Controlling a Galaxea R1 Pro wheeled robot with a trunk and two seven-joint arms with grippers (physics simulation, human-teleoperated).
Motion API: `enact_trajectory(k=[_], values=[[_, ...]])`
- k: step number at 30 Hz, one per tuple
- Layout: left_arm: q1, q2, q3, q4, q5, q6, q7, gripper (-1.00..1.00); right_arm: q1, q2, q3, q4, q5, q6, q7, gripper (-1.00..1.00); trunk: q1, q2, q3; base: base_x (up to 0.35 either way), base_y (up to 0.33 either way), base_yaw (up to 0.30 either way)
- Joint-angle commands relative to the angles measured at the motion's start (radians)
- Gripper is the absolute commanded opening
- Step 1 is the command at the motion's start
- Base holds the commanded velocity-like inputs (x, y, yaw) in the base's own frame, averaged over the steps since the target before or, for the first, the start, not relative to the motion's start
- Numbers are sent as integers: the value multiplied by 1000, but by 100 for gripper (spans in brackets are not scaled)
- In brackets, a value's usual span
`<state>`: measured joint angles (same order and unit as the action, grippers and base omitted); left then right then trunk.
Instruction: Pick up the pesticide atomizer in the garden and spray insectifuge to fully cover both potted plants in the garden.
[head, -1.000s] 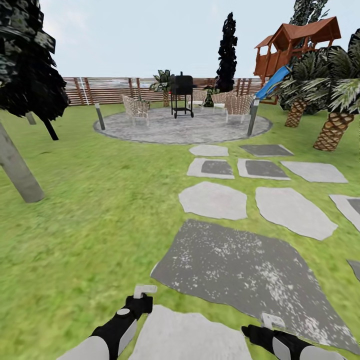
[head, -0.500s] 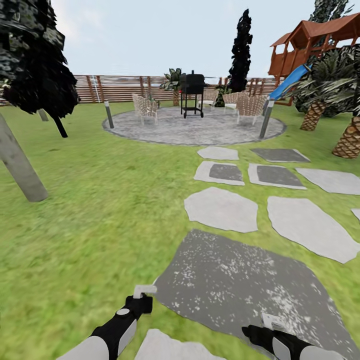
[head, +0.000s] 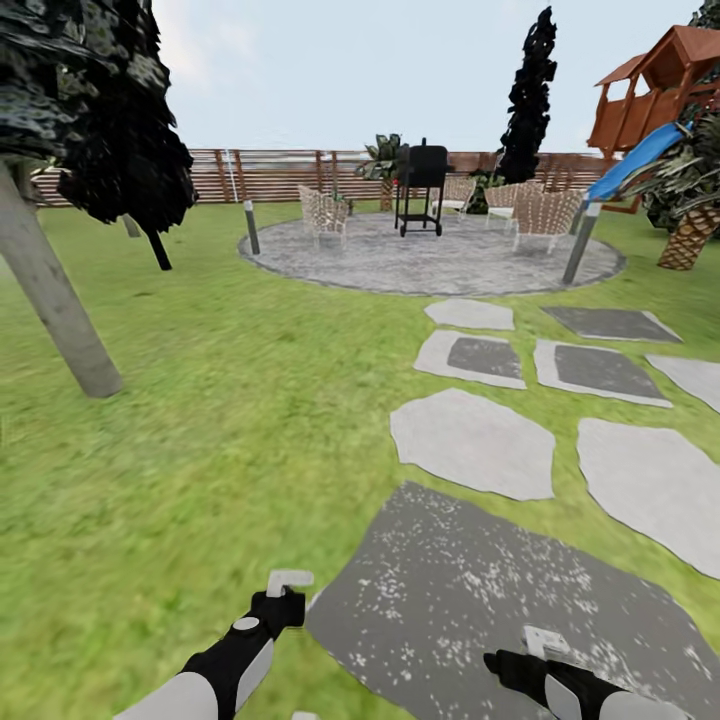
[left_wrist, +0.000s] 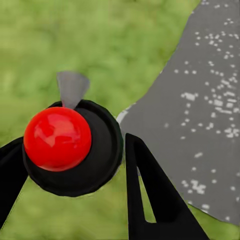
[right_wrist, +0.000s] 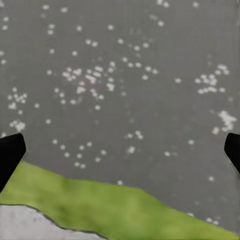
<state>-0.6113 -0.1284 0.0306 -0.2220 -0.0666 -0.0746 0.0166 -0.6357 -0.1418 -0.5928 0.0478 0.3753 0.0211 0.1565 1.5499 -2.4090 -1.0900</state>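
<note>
The pesticide atomizer is in my left gripper, and both potted plants are out of view. I look over the garden lawn (head: 200, 420) with its grey stepping stones (head: 472, 442). My left gripper (head: 288, 582) hangs low over the grass beside a dark speckled slab (head: 500, 600). In the left wrist view the left gripper (left_wrist: 70, 145) has its black fingers (left_wrist: 150, 195) closed on the atomizer, and a red knob in a black round housing (left_wrist: 57, 137) shows between them. My right gripper (head: 540, 642) hovers over the same slab, and in its wrist view the right gripper (right_wrist: 120, 145) is wide open and holds nothing.
A round paved patch (head: 430, 265) ahead holds a black grill (head: 422, 180) and wicker chairs (head: 325, 212), flanked by short posts (head: 251, 227). A brown slatted fence (head: 270, 175) runs behind. A leaning tree trunk (head: 55, 300) stands at left, a playhouse with a slide (head: 670, 90) at right.
The whole picture has slid to the right and slightly down, so the camera has turned left and moved on. Both arms keep the same pose in the view.
</note>
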Motion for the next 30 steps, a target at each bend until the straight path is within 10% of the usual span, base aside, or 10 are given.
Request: enact_trajectory(k=[1, 30], values=[[-1, 0, 3, 1, -7, -4, 2, -100, -1, -1, -9, 1, 8, 2, 3, 100, 0, 0, -1, 324, -106, 75], [-1, 0, 3, 1, -7, -4, 2, -100, -1, -1, -9, 1, 8, 2, 3, 100, 0, 0, -19, 324, -105, 118]])
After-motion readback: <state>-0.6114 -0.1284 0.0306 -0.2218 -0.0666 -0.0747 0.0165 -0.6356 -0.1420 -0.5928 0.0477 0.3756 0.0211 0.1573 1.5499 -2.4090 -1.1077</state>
